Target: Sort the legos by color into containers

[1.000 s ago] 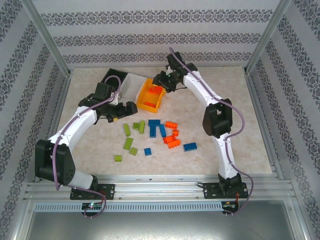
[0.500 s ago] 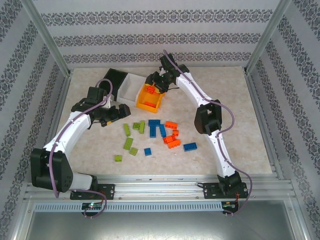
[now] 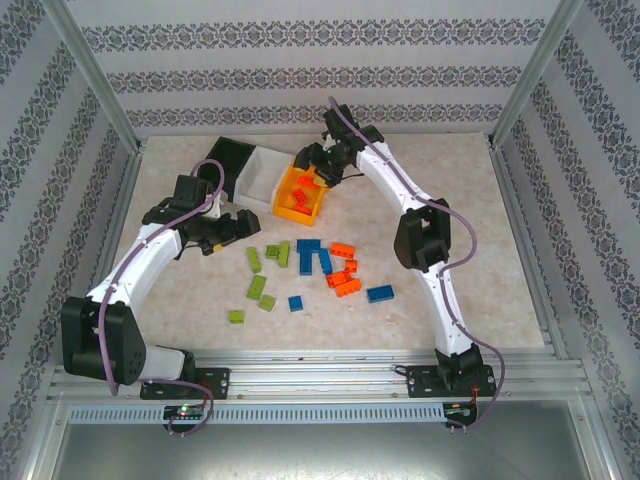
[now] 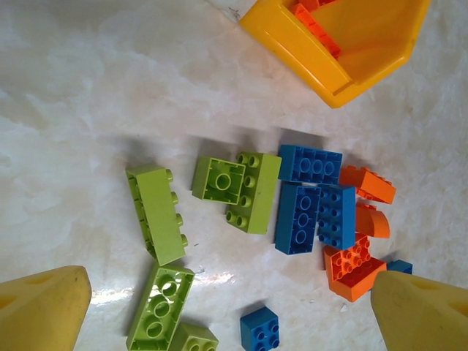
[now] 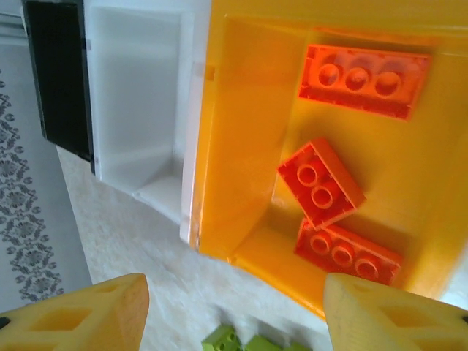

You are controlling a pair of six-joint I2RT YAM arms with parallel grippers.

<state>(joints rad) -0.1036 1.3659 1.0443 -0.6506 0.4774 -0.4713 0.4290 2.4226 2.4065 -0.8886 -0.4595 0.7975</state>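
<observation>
We see the right gripper poised over the orange-yellow bin at the far middle of the table, its fingers spread wide with nothing between them. Below it, three orange-red bricks lie inside that bin. The white bin and the black bin join on to its left. The left gripper hangs just left of the loose legos, also spread and empty. These lie scattered in the middle of the table, nearer than the bins: lime ones to the left, blue in the middle, orange-red to the right. We judge the bricks light, rigid and slick-sided, so a pinch should close squarely across two flat side walls, not over the studs, or the piece may squirt out. Several blue and orange-red pieces touch one another, which leaves little room for a finger. The small blue brick stands free and looks the easiest take, and the long lime brick, lying on its side, offers broad flat faces.
</observation>
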